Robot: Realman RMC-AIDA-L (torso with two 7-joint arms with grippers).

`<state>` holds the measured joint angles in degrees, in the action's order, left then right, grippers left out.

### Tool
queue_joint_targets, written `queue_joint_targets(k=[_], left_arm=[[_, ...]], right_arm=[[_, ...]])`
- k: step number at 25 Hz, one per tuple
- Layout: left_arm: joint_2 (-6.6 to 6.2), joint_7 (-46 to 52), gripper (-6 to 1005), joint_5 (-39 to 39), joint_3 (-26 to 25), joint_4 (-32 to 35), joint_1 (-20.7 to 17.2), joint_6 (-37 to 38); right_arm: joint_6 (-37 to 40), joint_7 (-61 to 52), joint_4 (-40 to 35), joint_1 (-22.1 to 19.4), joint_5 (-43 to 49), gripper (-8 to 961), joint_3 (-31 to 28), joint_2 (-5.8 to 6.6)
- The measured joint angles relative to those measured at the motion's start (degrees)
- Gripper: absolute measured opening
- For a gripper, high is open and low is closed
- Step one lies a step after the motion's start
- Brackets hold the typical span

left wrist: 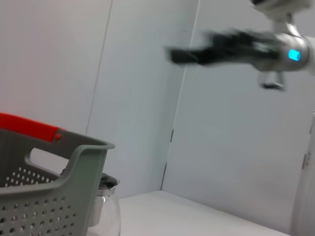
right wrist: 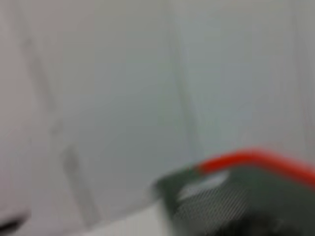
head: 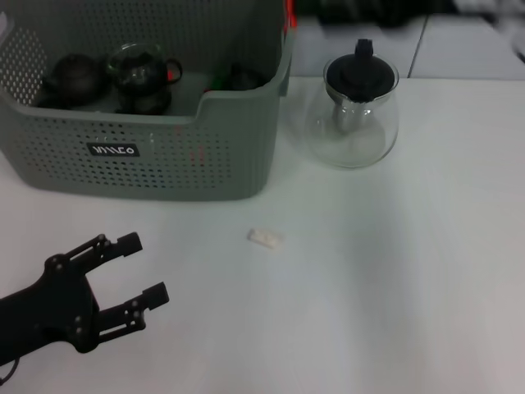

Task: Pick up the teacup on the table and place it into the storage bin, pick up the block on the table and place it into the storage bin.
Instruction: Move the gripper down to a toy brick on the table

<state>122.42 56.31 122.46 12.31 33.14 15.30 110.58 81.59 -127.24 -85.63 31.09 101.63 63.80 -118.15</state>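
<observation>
Left hand: the left hand (head: pixel 141 275) is hovering low over the white counter (head: pixel 394 271) at the near left, its two black fingers (head: pixel 123 243) spread wide apart and gripping nothing.
Right hand: in the left wrist view the right hand (left wrist: pixel 184 53) is showing as a dark smear high in the air, out in front of the wall panels; whether it is spread or pressed together I cannot tell. In the head view it is only a dark smear along the far edge.
Storage bin: the storage bin (head: pixel 164 156) is sitting at the far left of the counter, grey-green with perforated walls, its black label (head: pixel 113 150) facing the robot and a red strip (head: pixel 288 16) showing at its far right corner.
Inside the bin: a dark teapot (head: pixel 74 76) is lying at the left, a glass teacup (head: pixel 139 70) with a dark handle is sitting beside it, and more dark items are tucked towards the right, too shadowed to name.
Block: the small white block (head: pixel 265 238) is lying flat on the counter, just in front of the bin's right corner and well apart from the left hand.
Glass teapot: the clear teapot (head: pixel 354 123) with its black lid (head: pixel 359 70) is standing upright just right of the bin, not touching it.
Right wrist view: only a blurred bin corner (right wrist: pixel 206 196) with its red edge is coming through.
</observation>
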Motion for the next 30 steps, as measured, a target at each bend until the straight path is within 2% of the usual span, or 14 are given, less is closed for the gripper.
queue_joint_targets(k=[2,4,5,7,8,9,11,13,14,17,19,24,27,30], left_arm=[[-0.09,0.17,825,0.21,-0.01,0.00,0.37,-0.02],[-0.17,0.28,825,0.31,0.00,0.00,0.59,-0.08],[-0.17,0.29,825,0.32,0.00,0.00,0.64,-0.08],[-0.19,0.31,825,0.32,-0.04,0.00,0.66,-0.13],[-0.17,0.31,825,0.32,0.00,0.00,0.69,-0.12],[-0.18,0.32,825,0.32,-0.03,0.00,0.66,-0.12],[-0.11,0.33,824,0.32,0.00,0.00,0.64,-0.13],[0.02,0.34,824,0.31,-0.03,0.00,0.48,-0.12],[0.06,0.34,824,0.28,-0.01,-0.02,0.43,-0.12],[0.10,0.35,824,0.13,-0.01,-0.07,0.09,-0.12],[0.10,0.33,824,0.10,0.00,-0.09,-0.10,-0.11],[0.25,0.07,824,0.00,0.00,-0.09,-0.58,-0.10],[0.35,0.04,824,-0.02,0.00,-0.09,-0.69,-0.10],[0.37,0.02,824,-0.03,-0.01,-0.09,-0.71,-0.10]], right_arm=[[12.84,-1.74,-1.36,-0.40,1.67,844,-4.23,0.22],[21.93,-4.02,-2.04,0.02,6.24,914,-7.23,0.29],[24.48,-5.08,-2.27,0.25,8.64,949,-7.63,0.28],[26.82,-7.19,-2.42,1.31,18.18,936,-5.73,-0.16],[26.82,-7.19,-2.42,1.31,18.18,930,-5.73,-0.16],[26.62,-7.34,-2.10,1.90,22.21,923,-4.33,-0.63],[25.33,-7.51,-1.21,3.42,29.31,910,-0.60,-1.77],[22.73,-8.26,0.14,4.56,33.20,897,4.53,-2.36],[20.59,-8.83,1.07,4.99,34.05,891,7.96,-2.35],[14.04,-10.30,3.78,6.68,35.54,788,17.35,-2.22],[10.54,-10.98,6.21,8.38,36.25,719,21.37,-2.27],[2.28,-15.81,15.68,13.91,36.17,618,26.52,-2.51],[-2.43,-19.76,22.24,17.22,35.96,622,27.55,-2.60],[-7.82,-21.02,26.25,18.68,35.99,627,29.45,-2.66]])
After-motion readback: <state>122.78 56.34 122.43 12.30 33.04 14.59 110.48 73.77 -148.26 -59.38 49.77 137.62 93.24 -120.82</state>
